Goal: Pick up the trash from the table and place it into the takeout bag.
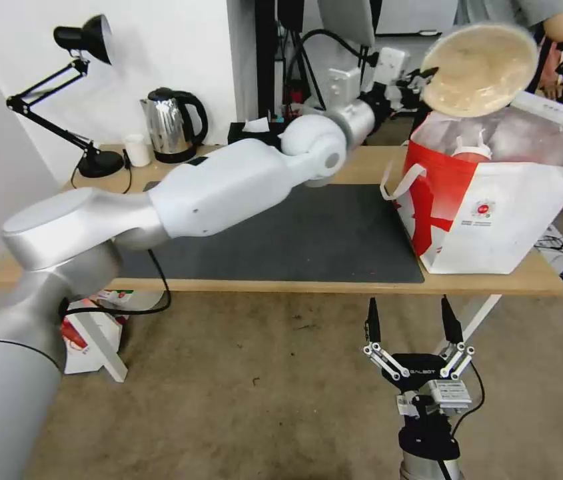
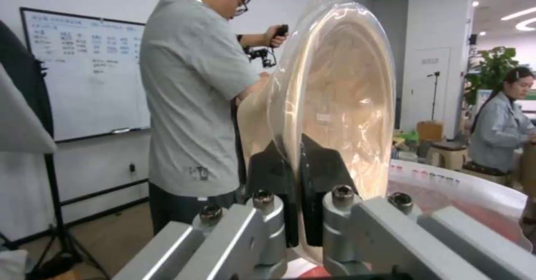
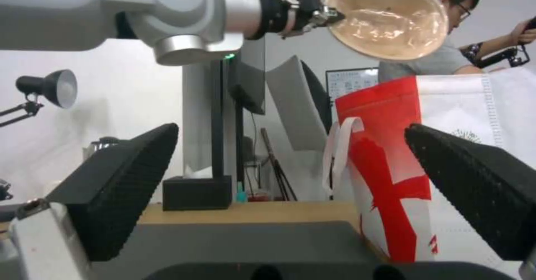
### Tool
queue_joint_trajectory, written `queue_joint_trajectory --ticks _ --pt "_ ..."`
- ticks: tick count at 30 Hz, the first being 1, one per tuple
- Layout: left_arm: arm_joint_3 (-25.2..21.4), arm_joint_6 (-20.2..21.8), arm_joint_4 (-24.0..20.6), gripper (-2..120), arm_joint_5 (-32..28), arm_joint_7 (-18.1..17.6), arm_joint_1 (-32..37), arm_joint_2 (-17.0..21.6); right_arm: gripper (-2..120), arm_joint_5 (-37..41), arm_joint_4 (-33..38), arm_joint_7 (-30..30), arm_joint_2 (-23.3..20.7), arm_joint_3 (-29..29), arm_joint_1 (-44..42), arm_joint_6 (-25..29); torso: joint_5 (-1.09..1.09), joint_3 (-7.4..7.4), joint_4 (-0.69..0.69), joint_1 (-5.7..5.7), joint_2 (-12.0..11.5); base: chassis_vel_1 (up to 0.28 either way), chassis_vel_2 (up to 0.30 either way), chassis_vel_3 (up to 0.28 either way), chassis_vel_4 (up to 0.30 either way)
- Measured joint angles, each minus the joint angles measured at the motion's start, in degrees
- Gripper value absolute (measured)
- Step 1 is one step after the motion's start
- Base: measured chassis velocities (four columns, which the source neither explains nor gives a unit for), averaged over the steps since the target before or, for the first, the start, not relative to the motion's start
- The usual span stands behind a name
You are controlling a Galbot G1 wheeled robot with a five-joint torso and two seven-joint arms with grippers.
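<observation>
Left arm is reaching across and above the large white-and-red takeout bag (image 1: 488,200), its left gripper (image 2: 296,175) pinching a shallow beige bowl (image 1: 480,69). Right gripper (image 1: 412,322) is hanging low beside the bag, fingers spread.

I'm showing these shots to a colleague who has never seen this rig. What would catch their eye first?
Most striking is the shallow beige bowl, tilted on edge and pinched at its rim by the left gripper above the open takeout bag at the table's right end. A red lidded cup already sits inside the bag. The right gripper hangs open, low in front of the table.
</observation>
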Motion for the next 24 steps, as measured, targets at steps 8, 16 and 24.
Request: queue_joint_trajectory --ticks 8,16,24 --pt "0.4 -0.2 1.1 1 0.0 0.1 0.2 -2.3 100 0.0 0.0 0.0 0.0 0.0 0.0 0.0 0.0 0.0 0.01 0.0 0.0 0.0 0.0 0.0 0.0" --pt "0.8 -0.8 3.0 1 0.4 0.1 0.9 -4.7 100 0.0 0.0 0.0 0.0 0.0 0.0 0.0 0.0 0.0 0.0 0.0 0.0 0.0 0.0 0.0 0.0" --pt "1.3 -1.1 5.6 1 1.9 0.8 1.8 -6.8 100 0.0 0.0 0.0 0.0 0.0 0.0 0.0 0.0 0.0 0.0 0.0 0.0 0.0 0.0 0.0 0.0"
